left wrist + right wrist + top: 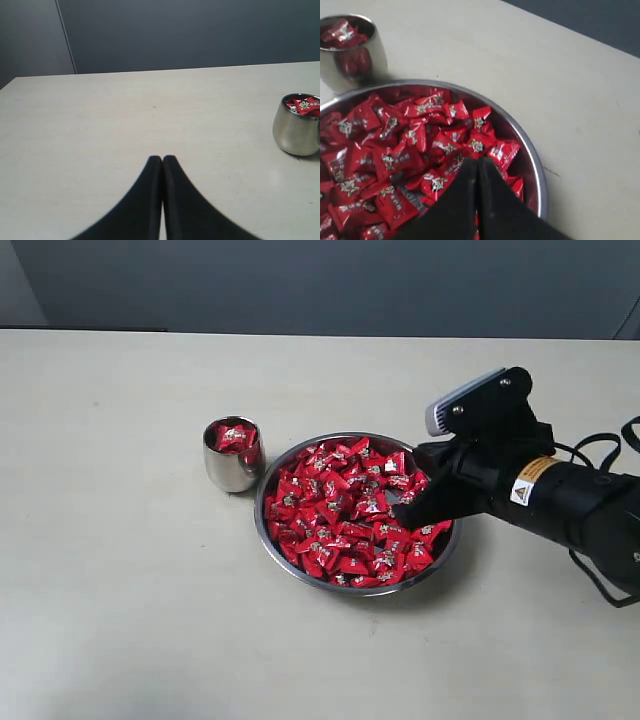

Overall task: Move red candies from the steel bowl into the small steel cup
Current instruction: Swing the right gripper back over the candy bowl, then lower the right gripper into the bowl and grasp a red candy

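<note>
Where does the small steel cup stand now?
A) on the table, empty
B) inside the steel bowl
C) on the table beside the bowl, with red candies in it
C: the small steel cup stands upright on the table beside the steel bowl, with red candies showing inside it.

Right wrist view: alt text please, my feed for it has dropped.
The shut right gripper hangs low over the bowl, which is heaped with red candies; whether the tips touch them cannot be told. The cup stands on the table beside the bowl, with a few red candies in it.
</note>
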